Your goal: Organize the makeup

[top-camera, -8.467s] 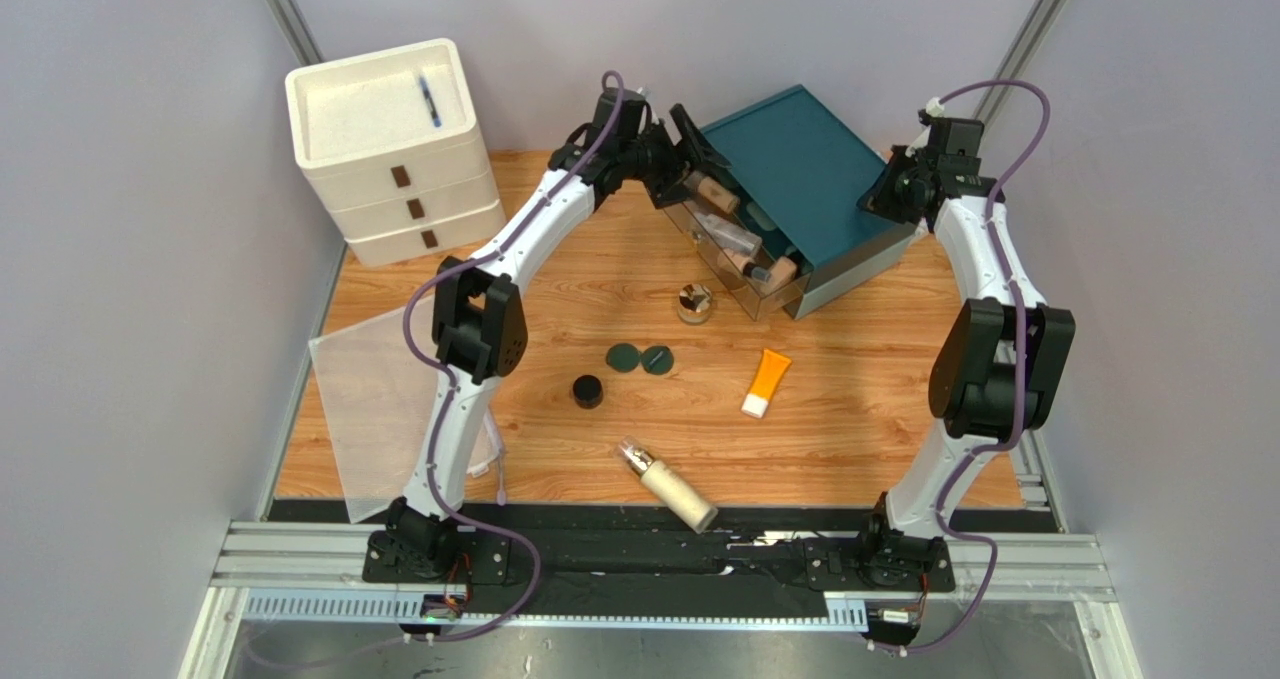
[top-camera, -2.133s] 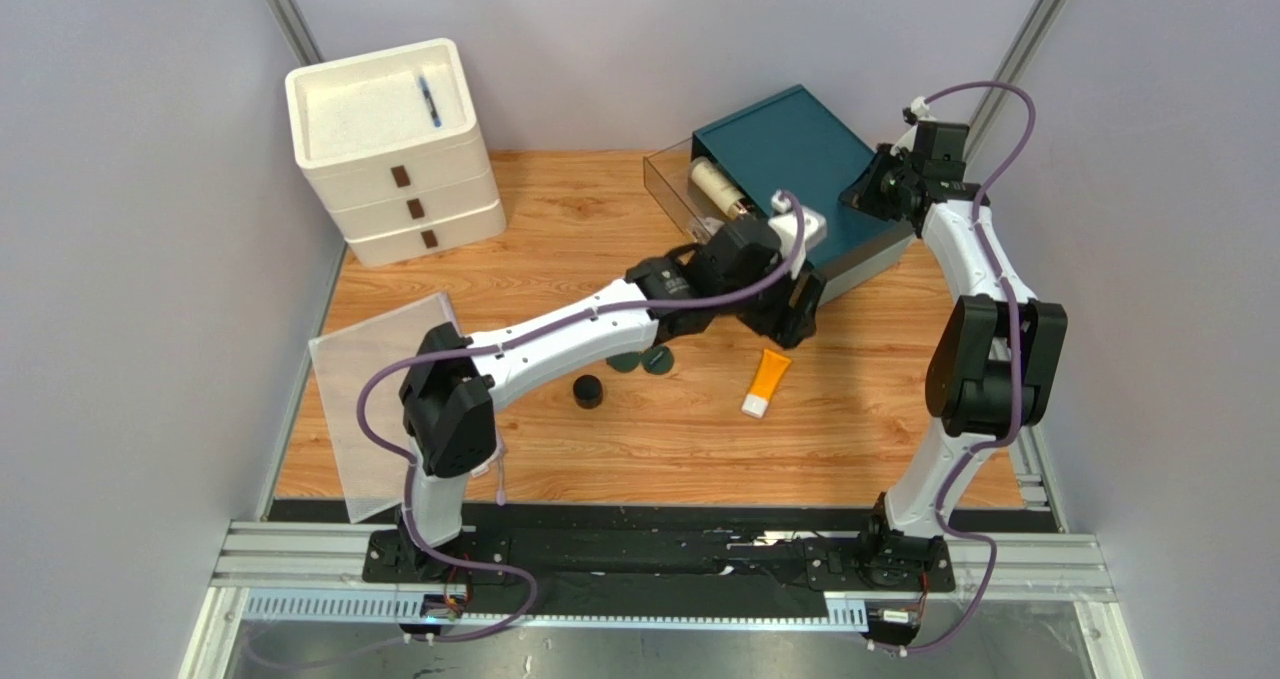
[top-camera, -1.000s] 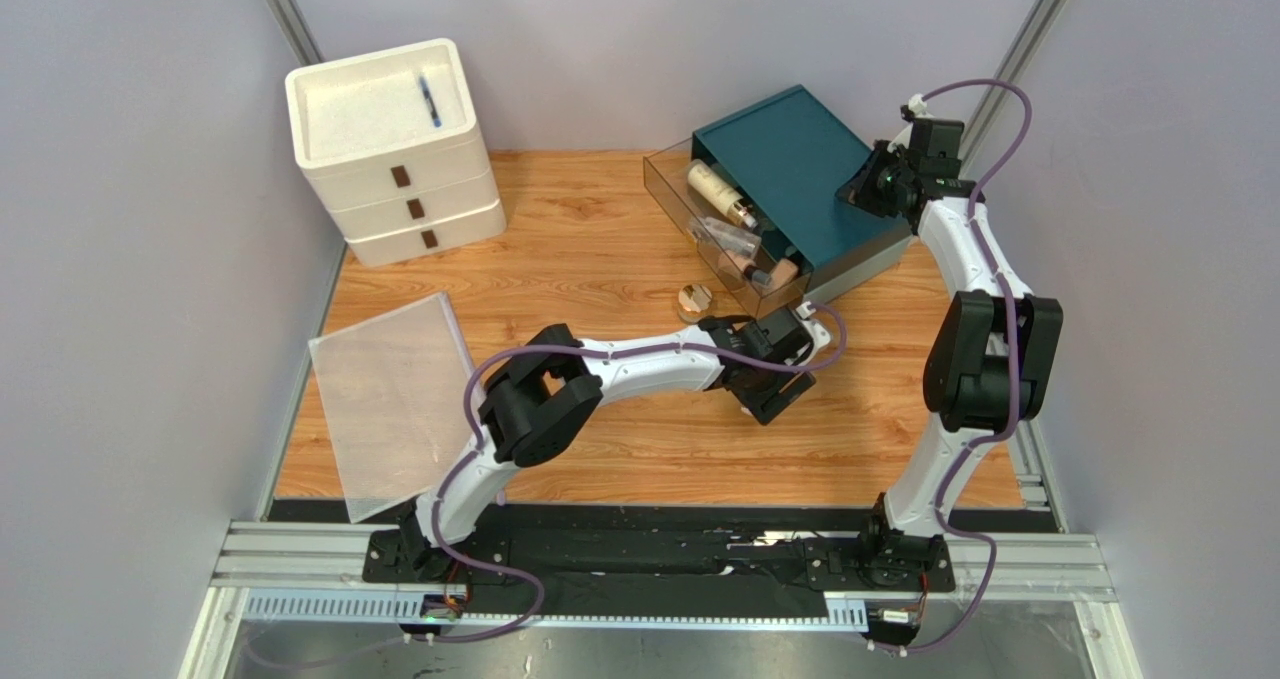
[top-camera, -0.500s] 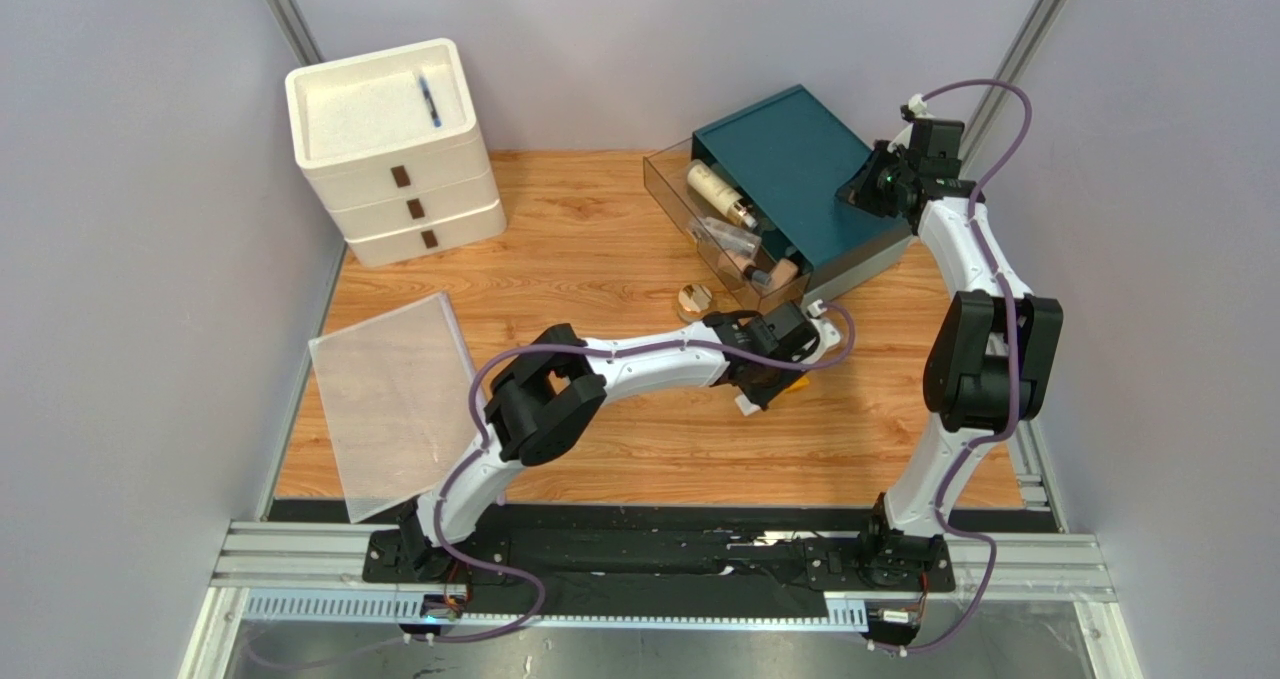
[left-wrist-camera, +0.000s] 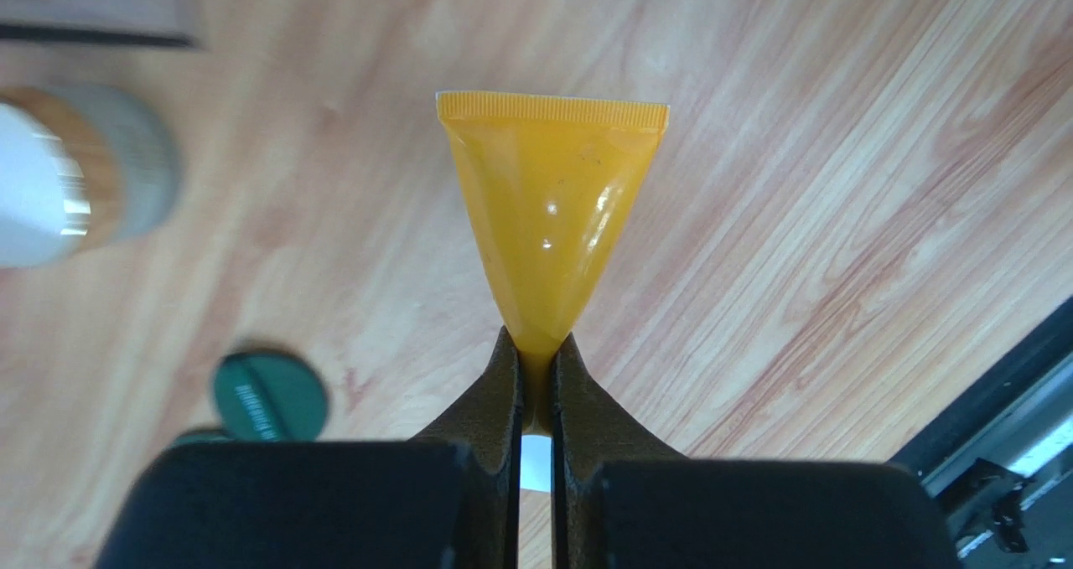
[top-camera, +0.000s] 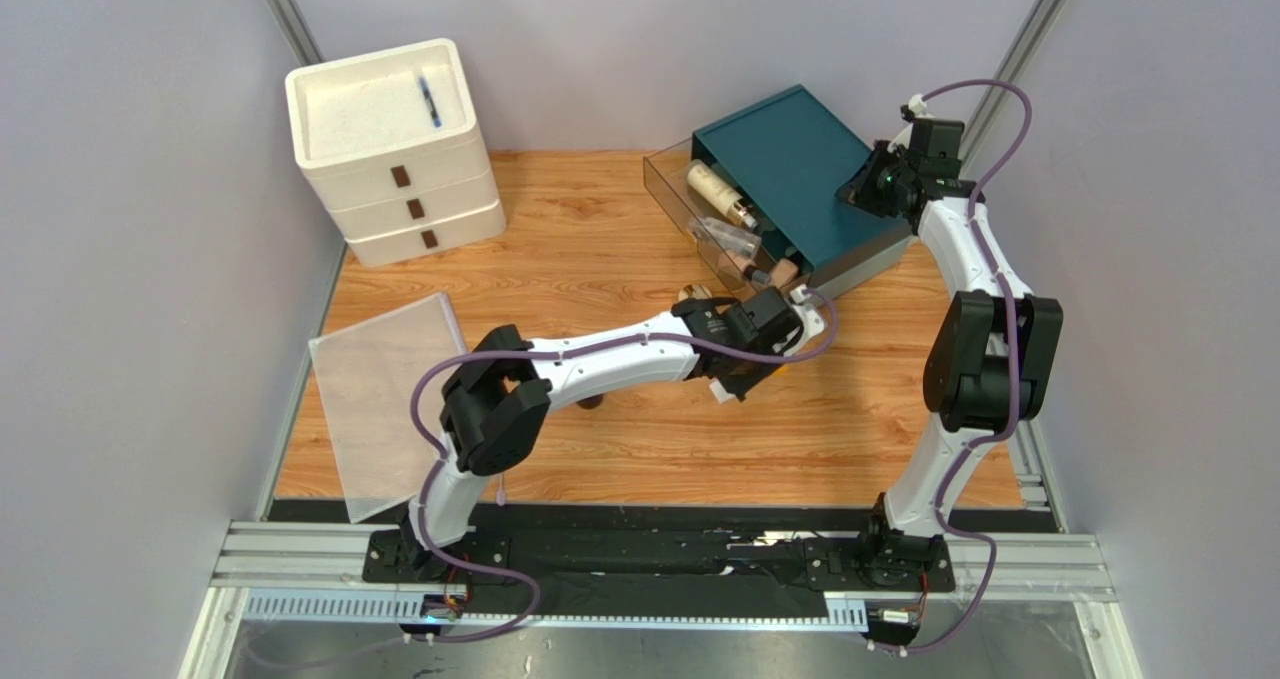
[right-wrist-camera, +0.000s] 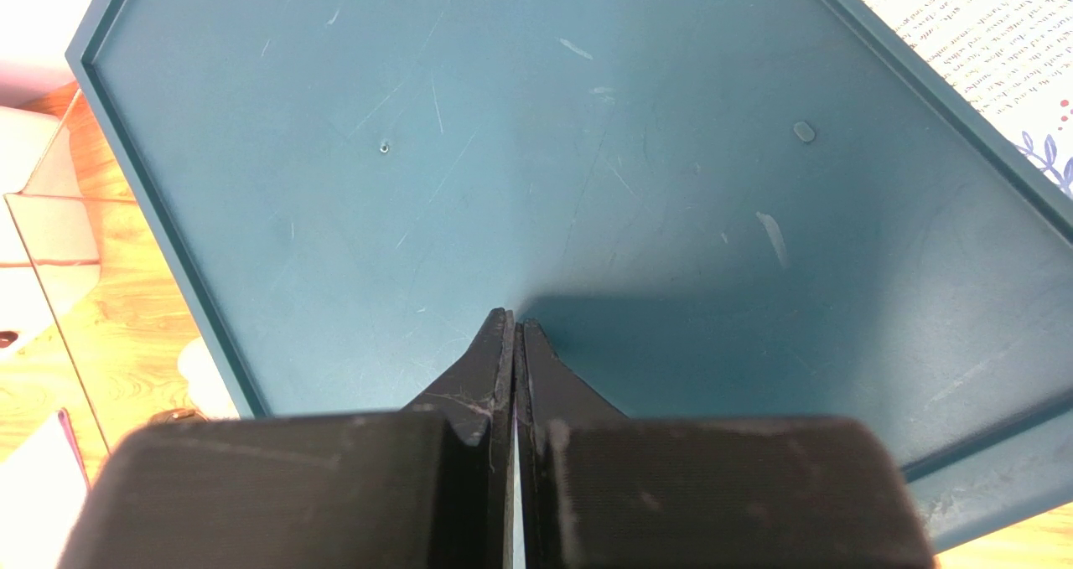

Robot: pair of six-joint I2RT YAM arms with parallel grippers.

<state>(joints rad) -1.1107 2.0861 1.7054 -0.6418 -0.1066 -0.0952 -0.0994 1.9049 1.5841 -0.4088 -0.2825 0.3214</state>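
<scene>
In the left wrist view my left gripper (left-wrist-camera: pixel 535 349) is shut on the orange tube (left-wrist-camera: pixel 550 211), pinching it near its white cap, with the crimped end pointing away. From above, that gripper (top-camera: pixel 736 373) sits mid-table and hides the tube. A gold-lidded jar (left-wrist-camera: pixel 95 182) and a dark green compact (left-wrist-camera: pixel 268 396) lie on the wood to its left. Beige bottles (top-camera: pixel 718 192) lie in the clear drawer (top-camera: pixel 661 169) of the teal box (top-camera: pixel 796 147). My right gripper (right-wrist-camera: pixel 514 324) is shut and empty, its tips on the box's top (right-wrist-camera: pixel 567 154).
A white three-drawer unit (top-camera: pixel 394 169) stands at the back left with a blue pen (top-camera: pixel 430 102) on top. A clear plastic sheet (top-camera: pixel 383 402) lies at the left edge. A black jar (top-camera: pixel 589 400) peeks out under my left arm.
My left gripper has shut on the orange tube and drawn back to the left with it. The right arm has not moved.
</scene>
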